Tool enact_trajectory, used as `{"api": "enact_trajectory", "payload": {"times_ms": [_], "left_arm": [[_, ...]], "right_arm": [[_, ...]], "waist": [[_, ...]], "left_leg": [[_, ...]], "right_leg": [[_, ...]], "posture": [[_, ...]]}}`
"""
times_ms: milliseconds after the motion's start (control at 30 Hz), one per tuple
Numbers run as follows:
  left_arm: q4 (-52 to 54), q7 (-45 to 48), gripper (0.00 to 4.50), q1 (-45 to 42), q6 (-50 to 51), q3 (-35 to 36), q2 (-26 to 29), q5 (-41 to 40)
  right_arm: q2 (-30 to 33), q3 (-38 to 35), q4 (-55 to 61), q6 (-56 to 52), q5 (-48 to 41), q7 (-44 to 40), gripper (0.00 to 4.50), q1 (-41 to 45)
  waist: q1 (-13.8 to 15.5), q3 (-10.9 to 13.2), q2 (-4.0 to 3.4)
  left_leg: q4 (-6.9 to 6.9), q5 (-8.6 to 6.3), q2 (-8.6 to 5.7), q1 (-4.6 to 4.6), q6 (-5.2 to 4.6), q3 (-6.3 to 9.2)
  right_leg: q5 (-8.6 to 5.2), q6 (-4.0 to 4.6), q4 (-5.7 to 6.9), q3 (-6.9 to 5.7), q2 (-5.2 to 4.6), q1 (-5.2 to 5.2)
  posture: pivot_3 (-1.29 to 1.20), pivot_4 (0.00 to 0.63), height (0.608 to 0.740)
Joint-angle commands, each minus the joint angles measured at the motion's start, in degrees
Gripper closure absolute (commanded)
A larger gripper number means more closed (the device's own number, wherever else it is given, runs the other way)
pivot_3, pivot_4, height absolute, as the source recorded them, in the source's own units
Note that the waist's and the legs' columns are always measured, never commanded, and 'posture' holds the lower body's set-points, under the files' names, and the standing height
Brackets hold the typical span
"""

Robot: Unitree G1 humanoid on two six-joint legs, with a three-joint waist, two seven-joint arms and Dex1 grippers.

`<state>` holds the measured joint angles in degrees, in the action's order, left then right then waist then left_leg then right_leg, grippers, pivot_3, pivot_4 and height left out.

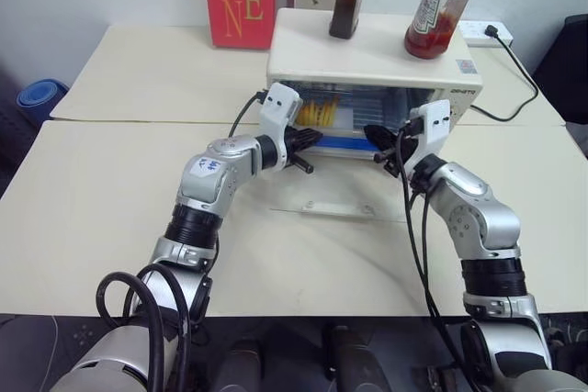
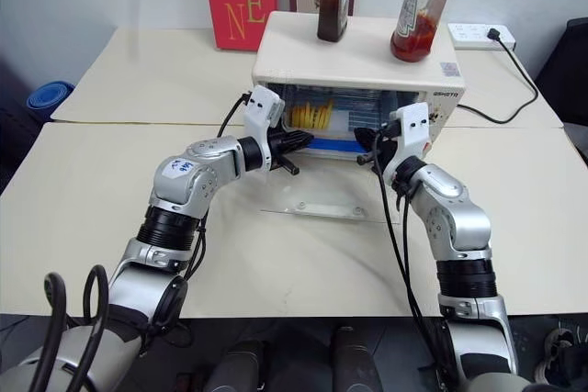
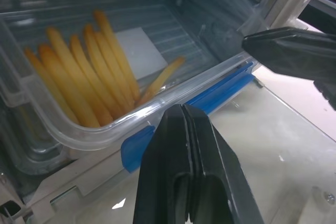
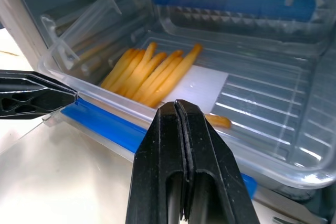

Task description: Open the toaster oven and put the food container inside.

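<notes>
Sitting partway inside the cream-white boxy toaster oven (image 1: 372, 66), on its rack, the clear rectangular plastic food container (image 3: 105, 77) has its near long edge and blue clip strip (image 4: 105, 124) at the oven mouth, above the lowered glass door (image 1: 322, 192), which lies flat on the pale table (image 1: 110, 199). Yellow food strips (image 4: 152, 74) and a white flat piece (image 3: 137, 51) lie loose on the tub's ribbed floor.

The left gripper (image 3: 184, 116) has its two black fingers pressed together on nothing, tips just beside the tub's near rim. The right gripper (image 4: 177, 111) is likewise fully closed and empty, its tips at the rim over the blue strip further along. Each wrist view also shows the other gripper's dark tip off to the side.

By my judgement the tub is light and thin-walled: stiff enough along the rolled rim to take a push, but likely to flex if squeezed at mid-wall. The smooth plastic should slide readily over the wire rack, and may skew if pressed at one end only. The rim and blue clip strip look the firmest places to bear on; even pressure from both closed tips, spaced apart along that edge, seems safest. The contents are unfixed and may shift with a jolt.
</notes>
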<state>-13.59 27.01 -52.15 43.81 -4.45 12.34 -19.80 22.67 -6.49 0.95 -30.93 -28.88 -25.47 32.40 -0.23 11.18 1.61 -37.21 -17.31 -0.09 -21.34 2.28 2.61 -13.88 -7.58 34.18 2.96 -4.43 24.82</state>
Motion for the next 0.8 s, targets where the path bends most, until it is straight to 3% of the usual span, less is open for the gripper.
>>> {"api": "enact_trajectory", "payload": {"times_ms": [33, 100, 167, 300, 367, 500, 600, 700, 767, 800], "left_arm": [[9.37, 6.26, 4.50, 1.24, 2.48, 2.25, 5.35, -3.63], [13.70, 10.38, 4.32, 2.54, 4.53, 3.68, 9.90, -6.25], [19.99, 20.74, 3.95, 5.18, 6.60, 4.95, 19.58, -10.71], [28.30, 38.38, 2.73, 12.02, 5.77, 6.54, 35.49, -16.55], [28.61, 42.83, 2.14, 13.75, 5.30, 7.99, 41.24, -17.46], [25.87, 44.47, 0.96, 12.92, 3.20, 8.24, 45.04, -16.32], [25.90, 44.94, 0.02, 11.55, 2.26, 8.08, 45.53, -16.51], [25.95, 44.35, 0.02, 10.10, 2.36, 7.96, 44.91, -16.73], [25.88, 44.55, 0.02, 9.59, 2.28, 7.60, 44.78, -16.78], [25.85, 44.68, 0.02, 9.48, 2.19, 7.46, 44.78, -16.73]], "right_arm": [[4.19, -4.03, 13.32, -6.20, -7.18, -3.03, 4.49, -5.15], [6.94, -6.09, 20.45, -10.51, -11.82, -4.06, 4.50, -10.06], [10.83, -9.13, 29.28, -15.46, -16.92, -5.10, 4.50, -19.33], [14.54, -12.48, 37.75, -19.13, -23.10, -6.73, 4.50, -32.33], [14.83, -12.79, 40.08, -19.39, -23.56, -6.68, 4.50, -38.09], [12.39, -10.16, 38.49, -17.01, -19.28, -2.65, 4.50, -40.31], [9.80, -7.55, 33.11, -14.25, -14.05, 0.10, 4.50, -38.42], [7.58, -5.59, 27.26, -10.95, -9.66, 1.26, 4.50, -35.45], [6.94, -4.01, 23.27, -8.69, -6.75, 1.04, 4.50, -32.67], [6.74, -3.47, 21.94, -7.85, -5.70, 0.88, 4.50, -31.71]], "waist": [[-0.09, 0.00, -0.01], [-0.13, 0.00, -0.01], [-0.20, 0.00, -0.01], [-0.62, 0.00, -0.02], [-0.65, 0.02, -0.01], [-0.58, 0.02, 0.02], [-0.59, 0.02, 0.03], [-0.73, 0.02, 0.03], [-0.89, 0.02, 0.02], [-1.03, 0.02, 0.02]], "left_leg": [[0.08, 0.00, 0.01, -0.06, 0.00, 0.00], [0.09, 0.00, 0.03, -0.13, 0.00, -0.03], [0.12, -0.01, 0.04, -0.23, 0.00, -0.03], [0.06, -0.03, 0.06, -0.20, -0.03, -0.11], [0.06, -0.04, 0.06, 0.04, -0.04, -0.19], [-0.07, 0.07, 0.05, 0.28, -0.23, -0.10], [-0.19, 0.11, 0.03, 0.31, -0.29, -0.10], [-0.12, 0.10, 0.03, 0.24, -0.28, -0.09], [-0.08, 0.10, 0.00, 0.24, -0.28, -0.09], [-0.02, 0.09, 0.01, 0.23, -0.30, -0.06]], "right_leg": [[0.00, 0.00, 0.01, 0.00, 0.00, 0.11], [-0.01, 0.01, 0.02, 0.02, 0.00, 0.22], [-0.02, 0.02, 0.04, 0.03, 0.00, 0.36], [-0.09, 0.13, 0.12, 0.04, 0.01, 0.34], [-0.15, 0.21, -0.04, 0.12, 0.01, 0.15], [-0.58, 1.14, -0.41, 0.10, 0.06, -0.36], [-0.53, 1.18, -0.39, 0.13, 0.05, -0.45], [-0.48, 1.09, -0.26, 0.13, 0.06, -0.31], [-0.03, 0.24, -0.08, 0.15, 0.05, -0.21], [-0.04, 0.23, -0.09, 0.13, 0.07, -0.18]], "posture": [[0.00, 0.150, 0.740], [0.00, 0.150, 0.740], [0.00, 0.150, 0.740], [0.00, 0.150, 0.740], [0.00, 0.150, 0.740], [0.00, 0.150, 0.740], [0.00, 0.150, 0.740], [0.00, 0.150, 0.740], [0.00, 0.150, 0.740], [0.00, 0.150, 0.740]]}}
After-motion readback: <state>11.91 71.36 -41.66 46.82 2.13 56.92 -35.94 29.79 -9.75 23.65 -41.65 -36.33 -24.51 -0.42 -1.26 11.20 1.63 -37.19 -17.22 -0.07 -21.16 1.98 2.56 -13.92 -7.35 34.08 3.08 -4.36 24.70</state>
